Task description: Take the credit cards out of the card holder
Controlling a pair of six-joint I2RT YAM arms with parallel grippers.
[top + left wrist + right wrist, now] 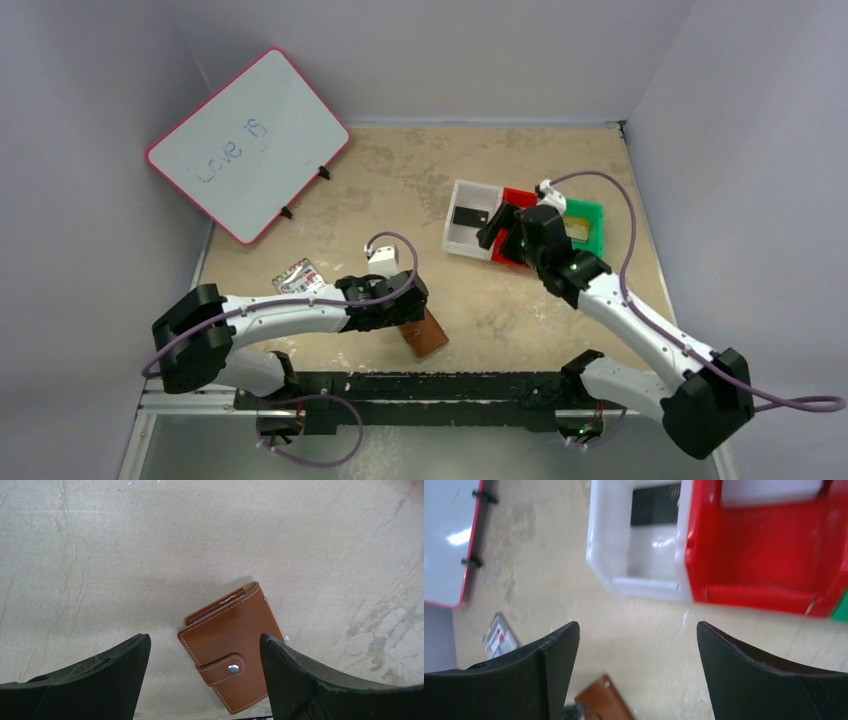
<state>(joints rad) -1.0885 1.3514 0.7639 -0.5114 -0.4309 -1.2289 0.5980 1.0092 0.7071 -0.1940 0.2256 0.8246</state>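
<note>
Tan table [480,300], pink-framed whiteboard [245,145] propped at far left. Three bins in a row at far right: white bin [462,248], red bin [519,197], green bin [598,212]. Right gripper [638,625] is above the white and red bins, jaws spread wide with nothing between them. Left gripper [205,637] is low over the near-centre table, jaws also wide, one finger either side of the card holder [230,645]; contact can't be told. Card holder lies flat on the table, closed, snap tab fastened, tilted to the fingers. Black card [468,215] lies in the white bin, gold-tan card [578,230] in the green bin, and a pale card [769,490] in the red bin, cut off by the frame edge. Striped white pack [298,277] is on the table left of the left gripper.
</note>
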